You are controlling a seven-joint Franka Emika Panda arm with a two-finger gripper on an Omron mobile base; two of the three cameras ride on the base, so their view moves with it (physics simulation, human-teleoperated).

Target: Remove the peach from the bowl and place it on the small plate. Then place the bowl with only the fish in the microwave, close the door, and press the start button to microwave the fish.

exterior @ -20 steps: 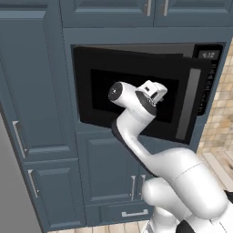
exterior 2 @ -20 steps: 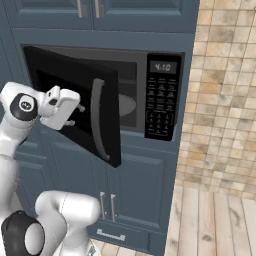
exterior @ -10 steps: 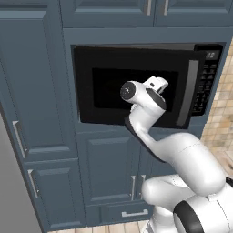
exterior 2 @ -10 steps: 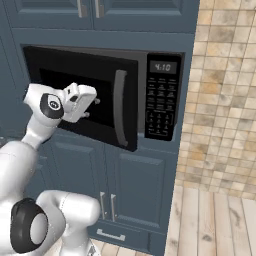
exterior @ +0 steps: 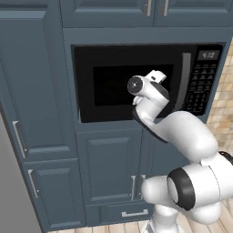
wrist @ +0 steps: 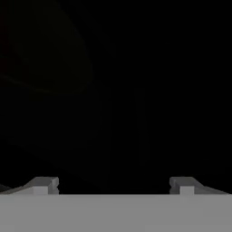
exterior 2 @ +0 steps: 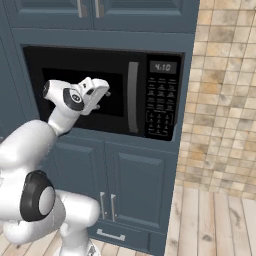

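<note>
Your gripper (wrist: 113,185) presses flat against the dark glass of the microwave's door (exterior 2: 75,90), fingertips (wrist: 45,183) spread wide with nothing between them. In both base views the door sits flush with the black microwave (exterior: 148,82), its long grey handle (exterior 2: 133,97) upright just beside the keypad panel (exterior 2: 161,107). The door looks shut, or as near as these views can tell.

You cannot see inside. The window is too dark in every view to make out the bowl or the fish, and a faint rounded shape at the upper left of the hand view is too dim to name. The peach and the small plate are nowhere to be placed from here either. Judged from the closed door alone, the loading should be behind you and the closing step is at its end.

What the task has left for you is the start button. That calls for backing the hand off the glass, swinging it across past the handle to the keypad, and bringing one fingertip down on the right key, most likely among the lower rows, though the labels are too small to read. Closing the fingers first would give you a narrower point and less chance of striking two keys at once.
</note>
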